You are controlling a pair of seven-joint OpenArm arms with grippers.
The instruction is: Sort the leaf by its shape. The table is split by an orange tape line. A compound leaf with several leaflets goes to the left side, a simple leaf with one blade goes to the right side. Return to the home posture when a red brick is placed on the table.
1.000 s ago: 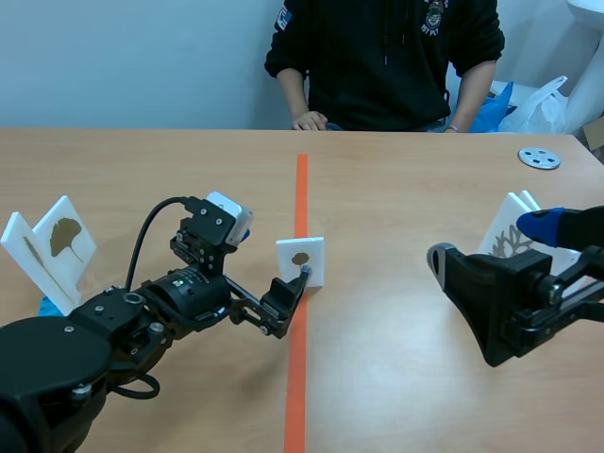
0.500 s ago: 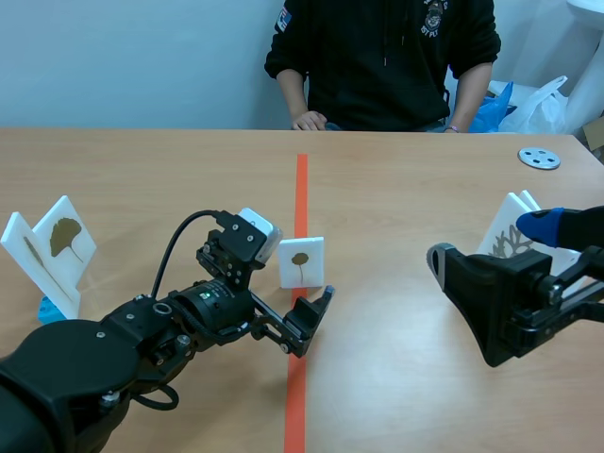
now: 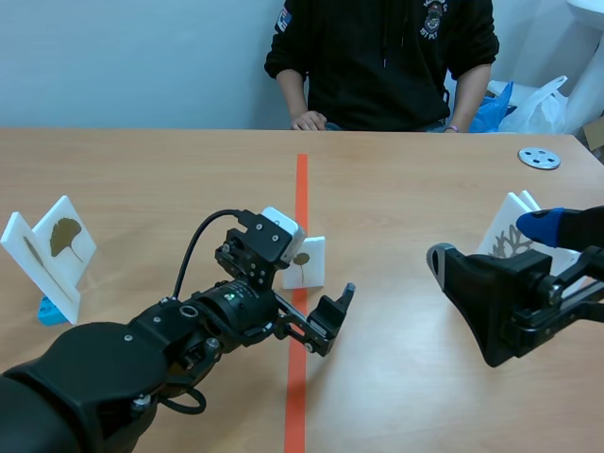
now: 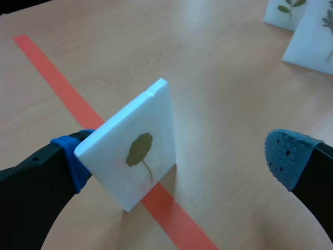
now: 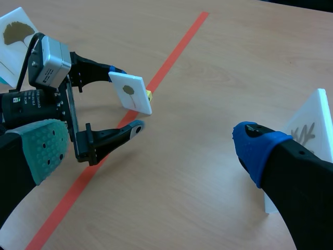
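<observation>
Leaf card [image 3: 310, 266] hasn't budged: it's standing upright on the orange tape line [image 3: 301, 189], mid-bench. What moved is the left arm [image 3: 189, 330]. Over the last second it slid in and rightward, so the left jaws now straddle the card, wide open, one pad [image 4: 73, 161] against its edge, nothing gripped. Single blade, so I'd guess a squeeze, then off to the right side. Right jaws gape empty too.

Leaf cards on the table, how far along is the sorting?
Done: left cards and right cards already stand aside. In hand: the open left tool brackets the small single-leaf card on the orange line, one pad against its edge, not gripped. Left: close on it and set it on the right side; no red brick visible.
</observation>
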